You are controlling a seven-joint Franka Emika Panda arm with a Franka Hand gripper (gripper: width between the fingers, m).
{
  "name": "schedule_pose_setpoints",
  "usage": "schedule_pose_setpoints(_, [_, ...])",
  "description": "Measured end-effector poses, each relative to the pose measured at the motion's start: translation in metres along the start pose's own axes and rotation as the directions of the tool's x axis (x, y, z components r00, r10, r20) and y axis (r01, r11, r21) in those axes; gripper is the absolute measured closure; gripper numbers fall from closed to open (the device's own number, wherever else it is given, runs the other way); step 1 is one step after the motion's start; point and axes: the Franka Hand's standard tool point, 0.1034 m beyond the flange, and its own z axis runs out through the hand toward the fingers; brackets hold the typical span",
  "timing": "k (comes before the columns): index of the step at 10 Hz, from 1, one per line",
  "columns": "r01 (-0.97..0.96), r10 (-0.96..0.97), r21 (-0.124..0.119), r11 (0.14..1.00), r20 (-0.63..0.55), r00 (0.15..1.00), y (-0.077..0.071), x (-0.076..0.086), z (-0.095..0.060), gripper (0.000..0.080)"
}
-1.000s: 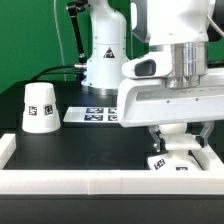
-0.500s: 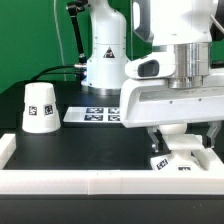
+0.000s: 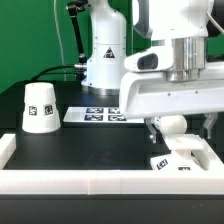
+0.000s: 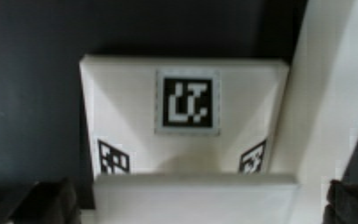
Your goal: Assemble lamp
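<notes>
Early stage, nothing joined yet as far as I can see. My gripper (image 3: pixel 169 124) hangs over the near corner on the exterior view's right. My fingers are wide open around the top of the base, by the bulb (image 3: pixel 171 127), a round white lump directly under the hand. In the wrist view a white block fills the gap between my dark fingertips (image 4: pixel 48 198), but I judge it not held, though the actual contact is hidden. The base (image 3: pixel 186 157) lies flat on the black table (image 3: pixel 90 145) just below the bulb, close to the white border wall (image 3: pixel 110 183). The bulb looks to be touching the base, but it isn't seated. The shade (image 3: pixel 40 107) stands upright, untouched, well apart on the exterior view's left. The marker board (image 3: pixel 97 115) lies flat farther back, between the shade and me. Left to do, by my reading: bulb into base, then shade on top. For writing, there are only black-and-white square tags: one on top of the base (image 4: pixel 186 100) and smaller ones on its sides, two on the shade, several on the marker board. These are patterns, not letters, and no brand or text is readable anywhere.
</notes>
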Motion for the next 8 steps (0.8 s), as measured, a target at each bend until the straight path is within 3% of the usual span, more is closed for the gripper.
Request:
schedule_pose_setpoints(2, [0.004,-0.004,-0.004,1.0,0.012,1.0,0.002,-0.027,-0.019,0.01])
schedule_pose_setpoints(5, [0.031,-0.031,-0.002,1.0,0.02,0.999,-0.012,-0.069,-0.027,0.01])
schedule_pose_setpoints(6, [0.034,-0.034,-0.001,0.999,0.02,0.999,-0.014,-0.077,-0.024,0.01])
schedule_pose_setpoints(8, [0.033,-0.033,-0.001,0.999,0.021,0.999,-0.013,-0.076,-0.024,0.01])
